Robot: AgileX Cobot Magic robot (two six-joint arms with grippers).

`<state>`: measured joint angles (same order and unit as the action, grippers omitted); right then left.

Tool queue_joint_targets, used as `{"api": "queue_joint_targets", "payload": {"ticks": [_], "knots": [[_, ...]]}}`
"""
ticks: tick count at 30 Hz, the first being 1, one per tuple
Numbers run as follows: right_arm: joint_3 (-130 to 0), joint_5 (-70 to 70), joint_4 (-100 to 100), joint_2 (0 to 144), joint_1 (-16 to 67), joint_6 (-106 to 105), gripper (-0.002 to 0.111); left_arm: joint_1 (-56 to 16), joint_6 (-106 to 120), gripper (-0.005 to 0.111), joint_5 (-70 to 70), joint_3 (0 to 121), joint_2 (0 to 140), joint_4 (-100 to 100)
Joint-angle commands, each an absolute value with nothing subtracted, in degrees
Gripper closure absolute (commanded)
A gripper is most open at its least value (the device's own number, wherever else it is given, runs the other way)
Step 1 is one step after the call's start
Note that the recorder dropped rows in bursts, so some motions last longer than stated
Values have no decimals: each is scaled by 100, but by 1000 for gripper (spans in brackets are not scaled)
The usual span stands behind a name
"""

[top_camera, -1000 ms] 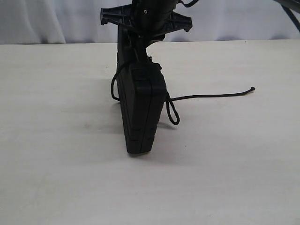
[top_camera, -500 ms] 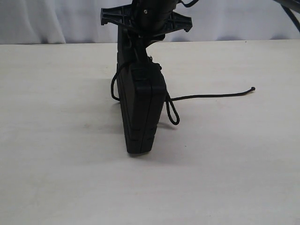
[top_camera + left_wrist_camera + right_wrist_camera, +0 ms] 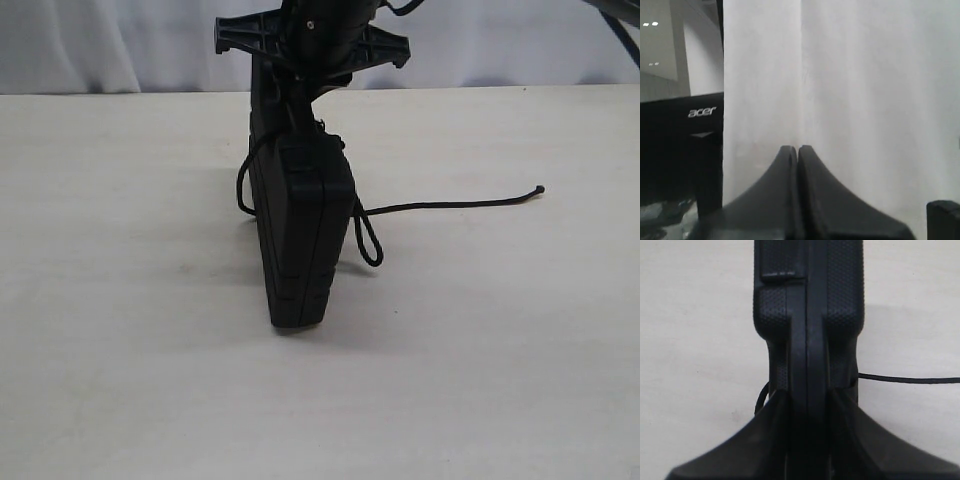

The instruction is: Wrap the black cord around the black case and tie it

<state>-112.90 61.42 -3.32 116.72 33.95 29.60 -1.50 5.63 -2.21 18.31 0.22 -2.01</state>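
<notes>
Mid-table [image 3: 120, 300], the black case [image 3: 300, 240] stands on end, long axis vertical, right gripper [image 3: 807, 399] clamped on its top end, the black cord [image 3: 450, 205] looped round it with free tail trailing right, left gripper [image 3: 798, 150] clenched empty, off elsewhere.

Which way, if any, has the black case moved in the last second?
No. The black case keeps the same spot against the table and its far edge, and the black cord lies unmoved beside it.
</notes>
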Motion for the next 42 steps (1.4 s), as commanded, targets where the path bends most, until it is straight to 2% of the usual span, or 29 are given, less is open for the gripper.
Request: {"api": "queue_joint_targets", "payload": {"ticks": [1, 8, 21, 42], "knots": [[-11288, 6283, -241, 11748, 3414, 2967, 104, 299, -55, 107, -118, 1191, 0, -239], [-11288, 6283, -241, 11748, 3414, 2967, 104, 368, -175, 107, -94, 0, 0, -249], [-11288, 6283, -241, 11748, 3414, 2967, 104, 27, 152, 107, -1708, 0, 0, -424], [-11288, 6283, -241, 11748, 3414, 2967, 104, 27, 126, 107, -1730, 0, 0, -383]]}}
